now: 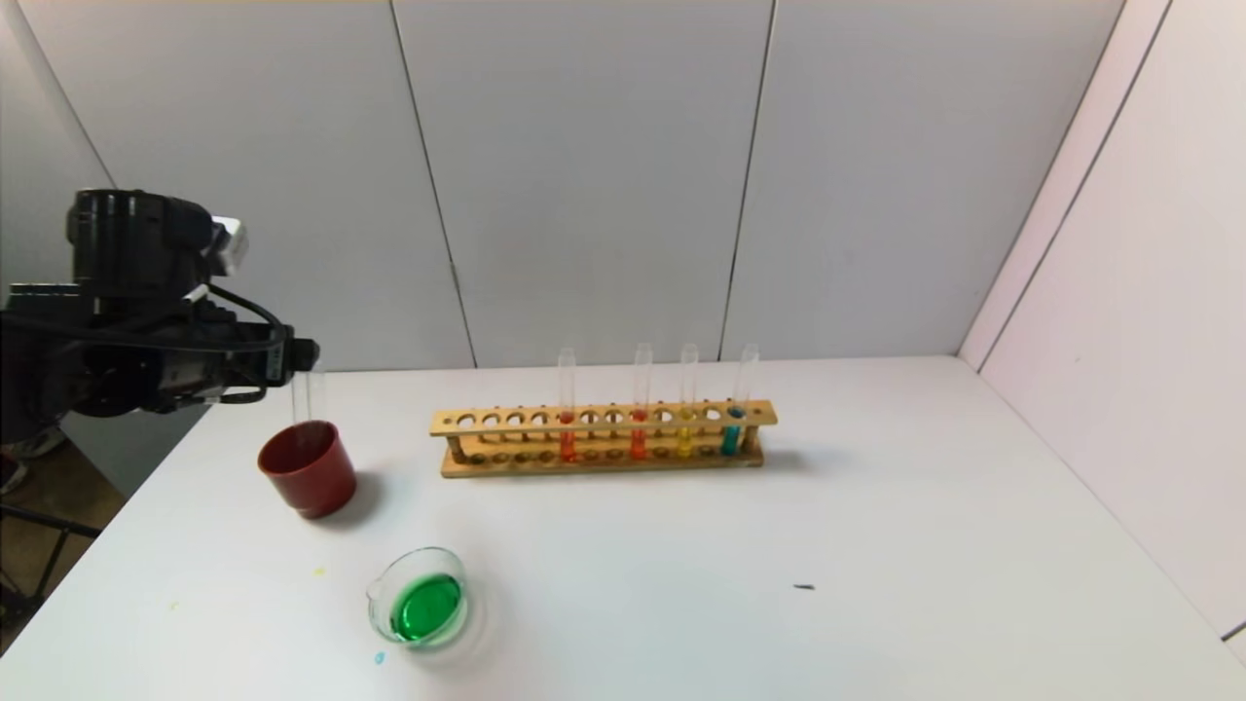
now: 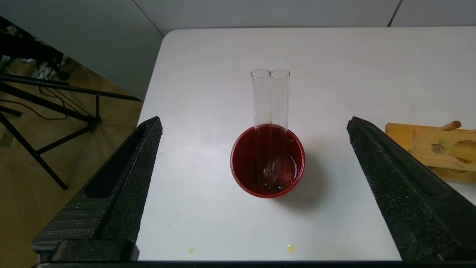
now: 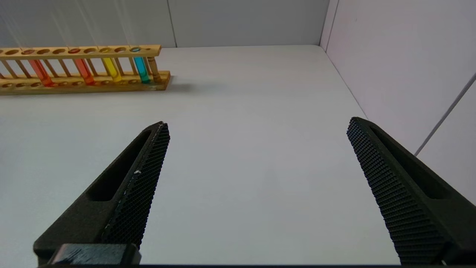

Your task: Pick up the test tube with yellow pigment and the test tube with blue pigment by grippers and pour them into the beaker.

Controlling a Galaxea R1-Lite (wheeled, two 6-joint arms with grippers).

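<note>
L gripper (image 2: 253,186) fingers wide apart above red cup (image 2: 267,165) w/ two empty tubes (image 2: 270,100); rack (image 1: 602,436) beside; R gripper (image 3: 256,186) fingers likewise released

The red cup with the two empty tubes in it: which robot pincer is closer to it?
The left. The left pincer hangs open right by the red cup, just above and beside it. The right pincer, also open, is over bare table past the wooden rack.

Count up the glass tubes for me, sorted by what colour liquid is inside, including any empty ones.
Orange-red liquid tubes in the wooden rack: 2
Yellow liquid tube in the rack: 1
Blue-teal liquid tube in the rack: 1
Empty clear tubes standing in the dark red cup: 2
Total: 6
</note>
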